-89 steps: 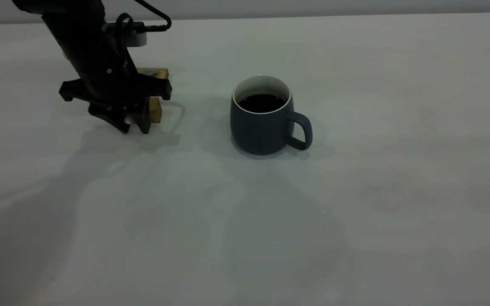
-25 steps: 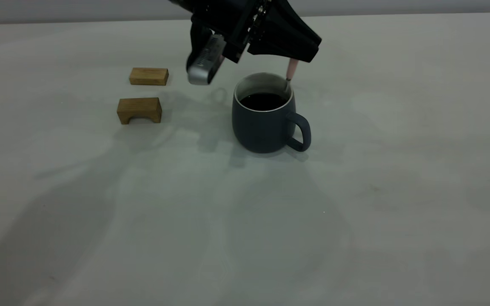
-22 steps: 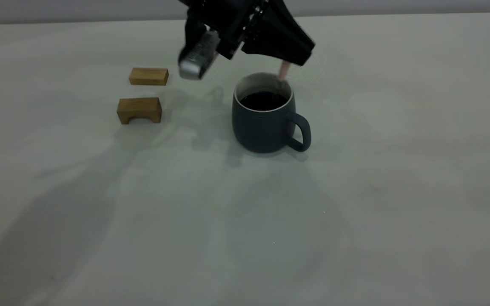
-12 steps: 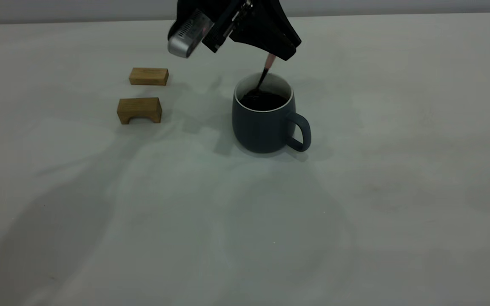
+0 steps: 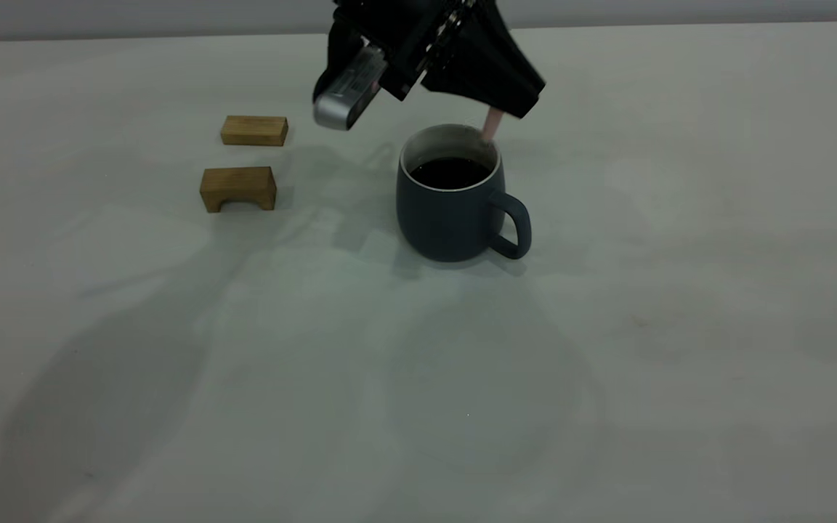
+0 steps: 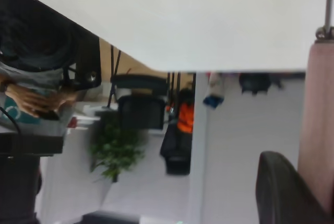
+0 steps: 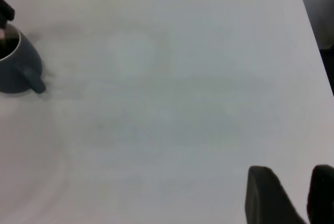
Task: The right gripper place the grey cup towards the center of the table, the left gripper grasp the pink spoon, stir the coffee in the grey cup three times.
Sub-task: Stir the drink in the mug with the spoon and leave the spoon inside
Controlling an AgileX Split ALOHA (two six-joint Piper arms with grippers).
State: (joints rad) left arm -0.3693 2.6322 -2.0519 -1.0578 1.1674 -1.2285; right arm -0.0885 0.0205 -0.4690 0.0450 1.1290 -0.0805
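Observation:
The grey cup (image 5: 451, 211) stands near the table's middle with its handle to the right, and dark coffee (image 5: 450, 173) fills it. My left gripper (image 5: 500, 102) hangs over the cup's far rim, shut on the pink spoon (image 5: 491, 125). The spoon's handle points down into the cup at its far right side, and the bowl is hidden inside. In the left wrist view the pink spoon handle (image 6: 318, 130) lies against one dark finger (image 6: 282, 192). My right gripper (image 7: 295, 174) is parked far to the right, slightly open and holding nothing, with the grey cup (image 7: 15, 67) seen far off.
Two brown wooden blocks lie left of the cup: a flat one (image 5: 253, 131) farther back and an arched one (image 5: 238, 189) nearer. The pale table (image 5: 607, 349) stretches bare in front of and right of the cup.
The left gripper has swung right and a little lower, carrying the spoon from the cup's middle-left to its far right rim. The cup has stayed in place.

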